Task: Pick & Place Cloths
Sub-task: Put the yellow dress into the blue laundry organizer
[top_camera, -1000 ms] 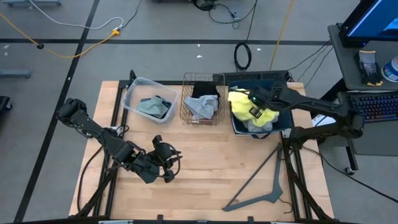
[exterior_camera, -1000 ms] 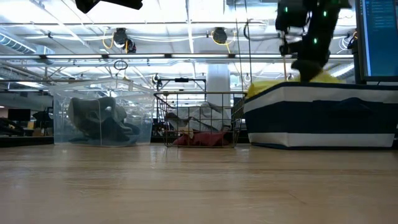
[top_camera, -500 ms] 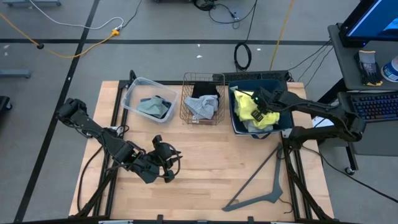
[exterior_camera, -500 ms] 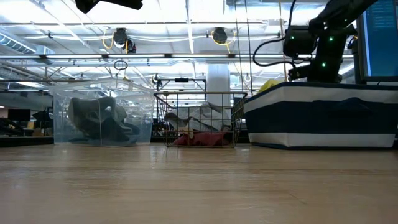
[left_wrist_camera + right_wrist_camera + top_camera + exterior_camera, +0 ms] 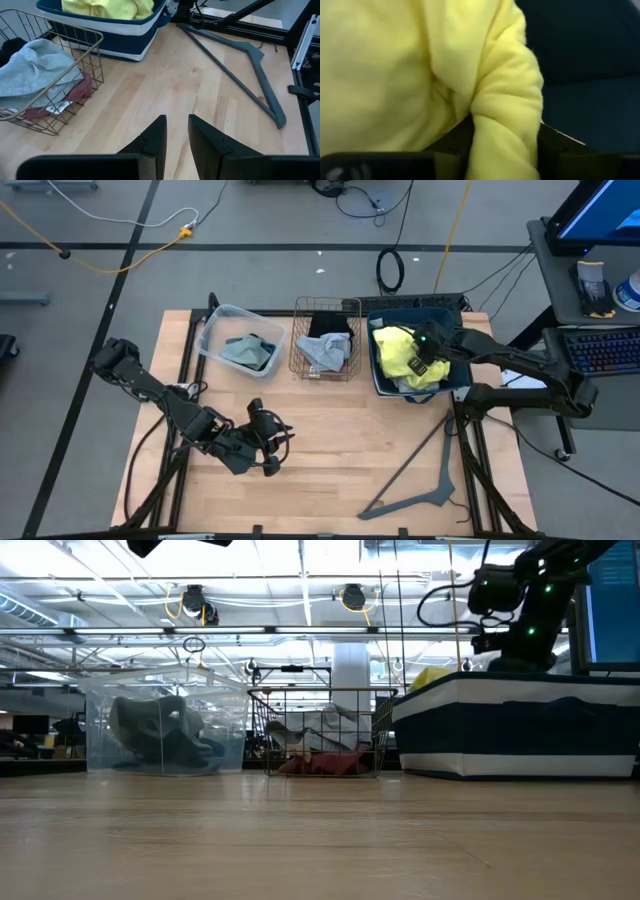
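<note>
A bright yellow cloth (image 5: 398,352) lies bunched in the navy bin with a white stripe (image 5: 382,388) at the far right; its top shows over the rim (image 5: 431,677). My right gripper (image 5: 428,352) reaches down into that bin, opening around a fold of the yellow cloth (image 5: 420,65). Light grey, black and maroon cloths fill the wire basket (image 5: 300,340). Blue-grey and dark cloths lie in the clear bin (image 5: 212,330). My left gripper (image 5: 272,452) hovers over the near-left table, open by a narrow gap (image 5: 177,132), with nothing between its fingers. My right gripper has a rounded fold of the yellow cloth (image 5: 506,125) between its two fingers (image 5: 559,146), coming from above and slanting down into the bin. The fold fills the gap between them. The rest of the cloth lies heaped in the bin.
A grey clothes hanger (image 5: 420,470) lies flat on the near-right table, also visible in the left wrist view (image 5: 235,65). Bare wood stretches between the containers and the near edge. A desk with a keyboard (image 5: 600,350) stands beyond the right edge.
My right gripper has sunk into the navy bin. The yellow cloth, held up and spread over the bin a second ago, has come down with it and now sits bunched inside.
</note>
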Controlling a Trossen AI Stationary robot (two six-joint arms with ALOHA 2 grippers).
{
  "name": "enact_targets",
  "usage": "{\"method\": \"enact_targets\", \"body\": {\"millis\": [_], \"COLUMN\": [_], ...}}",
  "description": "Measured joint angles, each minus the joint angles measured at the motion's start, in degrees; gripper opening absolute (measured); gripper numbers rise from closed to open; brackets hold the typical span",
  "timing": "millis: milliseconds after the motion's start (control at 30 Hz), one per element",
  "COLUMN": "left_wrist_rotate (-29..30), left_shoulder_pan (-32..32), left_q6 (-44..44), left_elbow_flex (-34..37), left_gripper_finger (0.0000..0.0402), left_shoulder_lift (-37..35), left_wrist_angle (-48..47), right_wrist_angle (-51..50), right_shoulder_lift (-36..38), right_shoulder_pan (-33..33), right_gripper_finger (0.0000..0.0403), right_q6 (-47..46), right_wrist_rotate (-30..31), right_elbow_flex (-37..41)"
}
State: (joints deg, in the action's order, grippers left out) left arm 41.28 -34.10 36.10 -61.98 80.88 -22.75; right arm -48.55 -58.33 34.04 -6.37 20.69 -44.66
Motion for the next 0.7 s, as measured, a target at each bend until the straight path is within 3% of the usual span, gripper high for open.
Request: {"method": "enact_targets", "body": {"millis": [333,500,700], "left_wrist_rotate": [-0.33,-0.34,-1.31], "left_shoulder_pan": [0.01,0.02,0.0], "left_q6": [-0.04,-0.04,-0.11], "left_elbow_flex": [0.0,0.0,0.0], "left_gripper_finger": [0.0081,0.0081,0.0081], "left_shoulder_lift": [0.0,0.0,0.0], "left_wrist_angle": [-0.04,-0.08,-0.11], "right_wrist_angle": [-1.63,-1.72,-1.63], "right_shoulder_lift": [6.19,7.28,7.73], "right_shoulder_pan": [-0.02,-0.02,-0.02], "right_gripper_finger": [0.0213,0.0257,0.0279], "right_q6": [2.81,2.99,2.99], "right_wrist_rotate": [-7.74,-8.99,-9.01], "right_elbow_flex": [0.0,0.0,-0.02]}}
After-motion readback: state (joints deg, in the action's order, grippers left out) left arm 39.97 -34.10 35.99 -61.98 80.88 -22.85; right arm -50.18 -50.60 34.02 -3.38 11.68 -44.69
